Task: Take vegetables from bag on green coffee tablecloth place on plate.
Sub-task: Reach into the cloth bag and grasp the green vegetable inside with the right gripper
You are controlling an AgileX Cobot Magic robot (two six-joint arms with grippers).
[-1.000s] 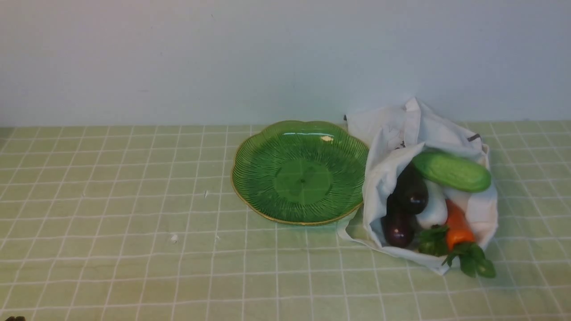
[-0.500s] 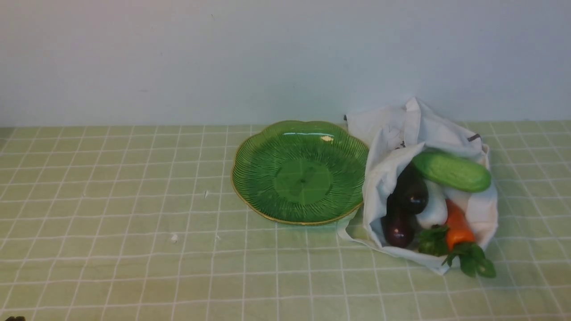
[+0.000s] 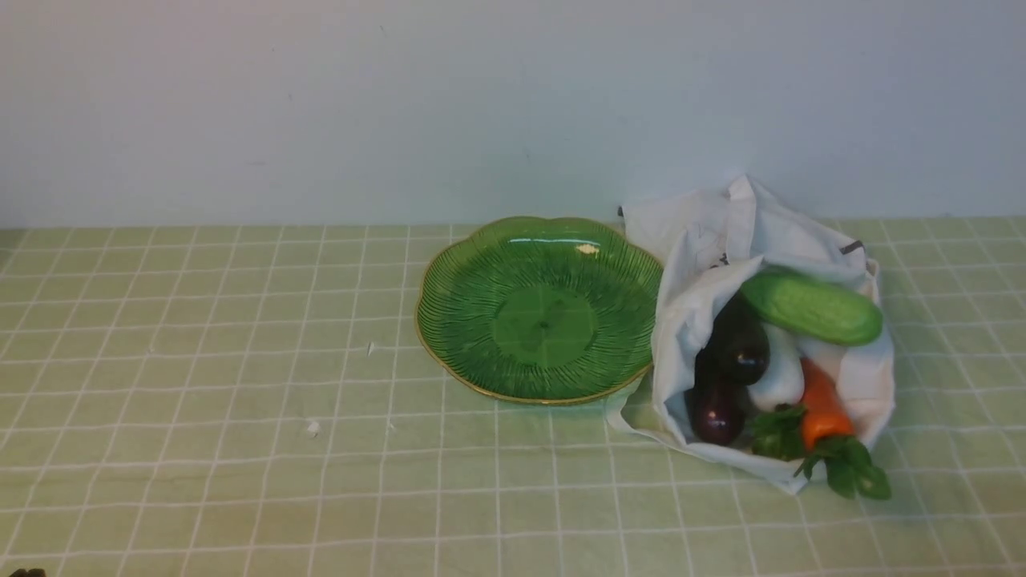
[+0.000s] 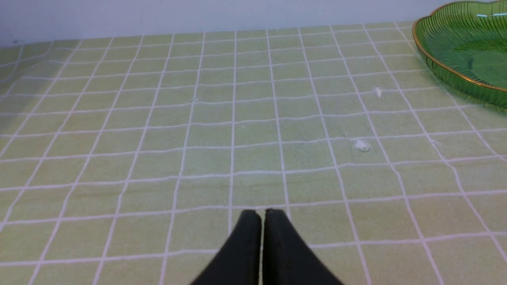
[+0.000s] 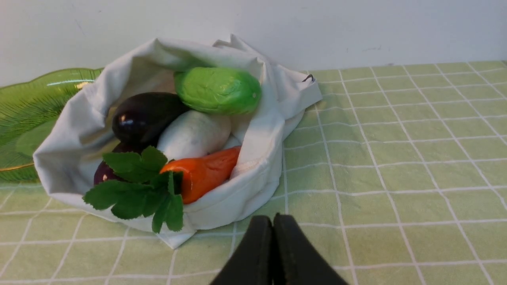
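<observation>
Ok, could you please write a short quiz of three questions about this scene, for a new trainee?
1. True or false: a vegetable lies on the plate.
2. Which vegetable lies on top of the others in the bag? A) the cucumber B) the carrot C) an eggplant
3. Fill in the missing word: the left tool and the right tool are both ____ (open or shut), and neither holds anything.

Key: 1 false, the plate is bare; 2 A; 3 shut.
</observation>
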